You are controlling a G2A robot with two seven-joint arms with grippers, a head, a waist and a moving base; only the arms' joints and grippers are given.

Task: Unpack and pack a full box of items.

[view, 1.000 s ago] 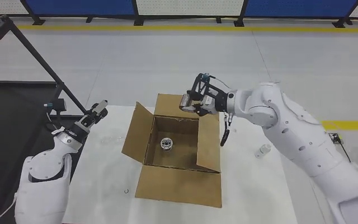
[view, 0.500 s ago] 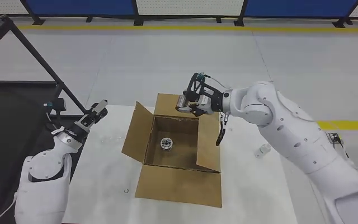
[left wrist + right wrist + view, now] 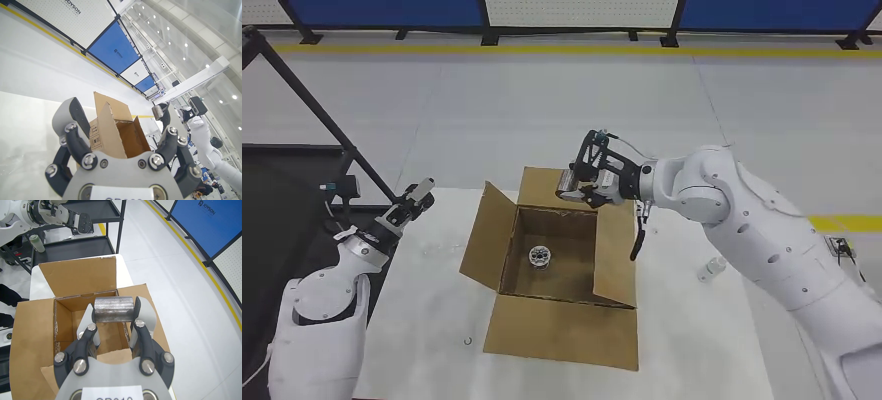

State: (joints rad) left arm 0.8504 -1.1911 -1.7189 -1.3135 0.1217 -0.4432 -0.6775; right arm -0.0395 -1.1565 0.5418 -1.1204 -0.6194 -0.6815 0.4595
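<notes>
An open cardboard box [image 3: 562, 330] stands on the white table [image 3: 422, 320], its flaps spread outward. A round metal part [image 3: 539, 256] lies on the box floor. My right gripper [image 3: 582, 184] hangs over the box's far edge, shut on a grey metal cylinder [image 3: 570, 184]. In the right wrist view the cylinder [image 3: 113, 309] lies crosswise between the fingers of that gripper [image 3: 114, 308], above the box's inside [image 3: 64, 325]. My left gripper [image 3: 422, 195] sits open and empty off the table's far left corner; its wrist view [image 3: 122, 111] looks across at the box [image 3: 113, 132].
A small clear bottle [image 3: 712, 268] lies on the table to the right of the box. A tiny ring [image 3: 468, 343] rests near the box's front left corner. A black metal cart [image 3: 75, 247] with a green bottle [image 3: 36, 244] stands beyond the table's left side.
My right gripper has shifted a little to the left along the box's far edge, still holding the cylinder. The left arm has stayed put.
</notes>
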